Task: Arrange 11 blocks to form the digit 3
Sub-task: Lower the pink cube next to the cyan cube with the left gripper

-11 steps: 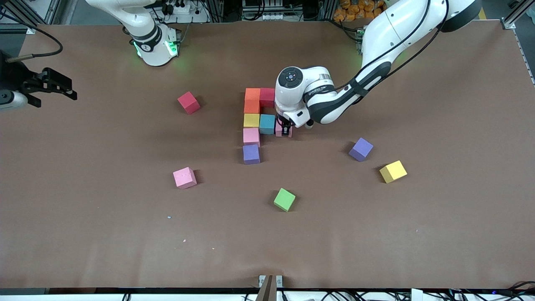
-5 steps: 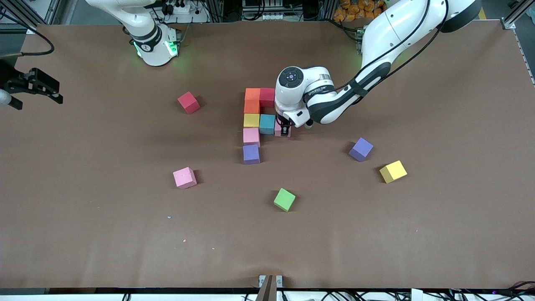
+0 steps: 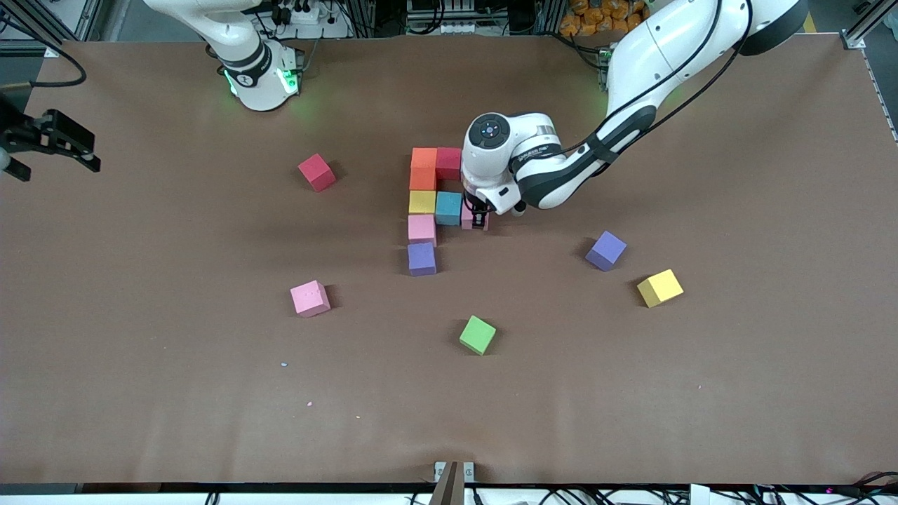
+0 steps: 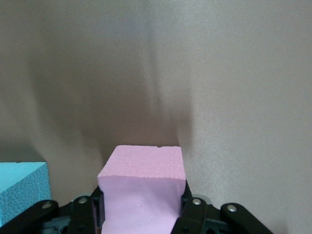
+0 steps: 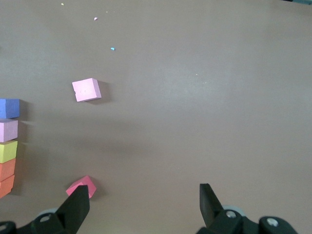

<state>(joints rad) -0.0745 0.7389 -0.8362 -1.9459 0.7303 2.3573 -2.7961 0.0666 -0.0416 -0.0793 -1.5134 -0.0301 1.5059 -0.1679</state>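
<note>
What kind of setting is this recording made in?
Likely a robotics lab: a brown-covered table with foam blocks, aluminium framing and cabling along the edge where the arms' bases stand.

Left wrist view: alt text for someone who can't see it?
The left end effector is shut on a pink block, held low over the brown table. A light blue block sits right beside it.

pink block [image 3: 468, 223] mostly hidden under left arm | right claw [image 3: 52, 144] cut by frame edge
</note>
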